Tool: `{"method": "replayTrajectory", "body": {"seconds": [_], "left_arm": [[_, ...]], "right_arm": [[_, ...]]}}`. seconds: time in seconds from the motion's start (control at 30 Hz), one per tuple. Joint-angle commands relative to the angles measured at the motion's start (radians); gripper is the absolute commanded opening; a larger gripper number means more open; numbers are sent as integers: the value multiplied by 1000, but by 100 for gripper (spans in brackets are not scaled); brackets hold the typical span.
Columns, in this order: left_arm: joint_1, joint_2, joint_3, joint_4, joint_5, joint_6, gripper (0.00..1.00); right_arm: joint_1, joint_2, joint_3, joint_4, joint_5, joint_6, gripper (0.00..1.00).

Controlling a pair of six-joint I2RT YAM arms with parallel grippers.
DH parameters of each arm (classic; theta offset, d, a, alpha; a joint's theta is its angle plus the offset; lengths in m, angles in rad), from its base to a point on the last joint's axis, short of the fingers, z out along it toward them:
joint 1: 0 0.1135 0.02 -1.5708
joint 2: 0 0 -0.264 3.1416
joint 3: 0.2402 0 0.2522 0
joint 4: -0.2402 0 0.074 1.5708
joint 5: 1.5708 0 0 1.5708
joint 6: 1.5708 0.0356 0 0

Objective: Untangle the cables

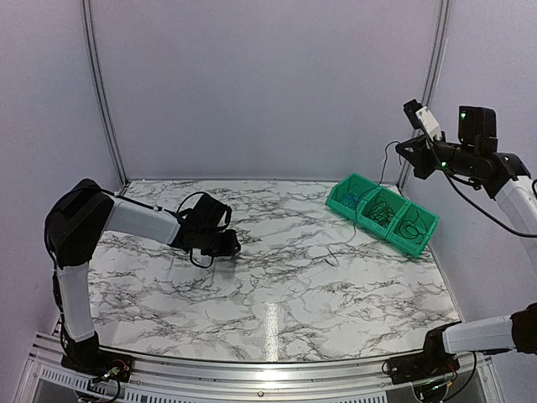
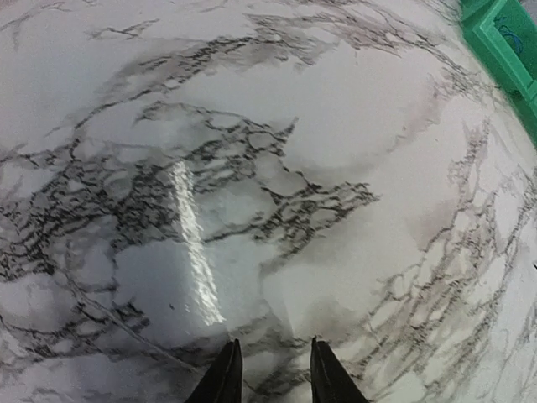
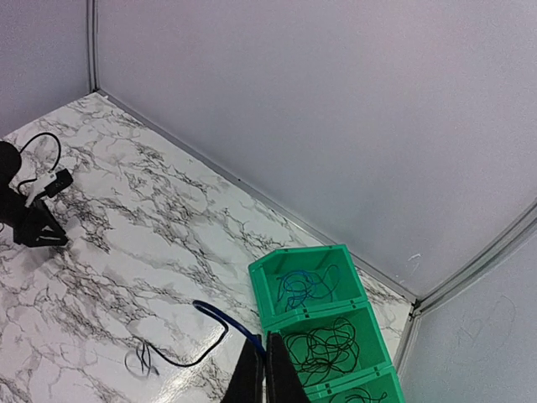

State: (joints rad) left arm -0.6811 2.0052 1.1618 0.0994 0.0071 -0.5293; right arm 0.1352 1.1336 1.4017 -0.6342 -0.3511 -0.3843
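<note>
My right gripper (image 1: 404, 151) is raised high above the green bin (image 1: 424, 237) and is shut on a thin dark cable (image 3: 214, 317). The cable looks blue near the fingers and hangs down to the table, ending in a small black loop (image 3: 141, 358); the loop also shows in the top view (image 1: 334, 253). The bin's far compartment holds a blue cable (image 3: 304, 287), the middle one a black cable (image 3: 334, 351), and the near one another black cable (image 1: 409, 227). My left gripper (image 1: 231, 246) is low over the marble at the left, slightly open and empty (image 2: 273, 369).
The green bin has three compartments and stands at the back right near the wall corner. The left arm (image 3: 25, 218) lies low across the left of the table (image 1: 277, 294). White walls close the back and sides.
</note>
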Motion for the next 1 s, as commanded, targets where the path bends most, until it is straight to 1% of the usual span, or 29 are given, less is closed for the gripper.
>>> {"method": "replayTrajectory", "body": {"seconds": [0.0, 0.13, 0.23, 0.33, 0.37, 0.5, 0.67, 0.83, 0.97], "left_arm": [[-64, -144, 56, -157, 99, -20, 32], [-91, -244, 139, -205, 158, -29, 35], [-99, -289, 220, -243, 165, -16, 35], [-141, -310, 278, -272, 76, 123, 34], [-149, -312, 279, -272, 44, 164, 34], [-151, -317, 215, -251, -24, 209, 34], [-156, -340, 113, -229, -50, 254, 36], [-157, -344, 128, -227, 15, 249, 36], [-157, -346, 122, -227, 14, 248, 36]], "right_arm": [[-10, 41, 7, 99, 69, 27, 0], [-13, 97, 25, 140, 85, 38, 0], [-26, 126, 30, 170, 101, 37, 0], [-62, 154, 33, 196, 106, 38, 0], [-78, 165, 42, 195, 102, 43, 0], [-169, 194, 96, 166, 48, 77, 0], [-266, 180, 118, 154, 35, 82, 0], [-374, 146, 104, 154, -6, 94, 0], [-445, 132, 99, 154, -12, 90, 0]]}}
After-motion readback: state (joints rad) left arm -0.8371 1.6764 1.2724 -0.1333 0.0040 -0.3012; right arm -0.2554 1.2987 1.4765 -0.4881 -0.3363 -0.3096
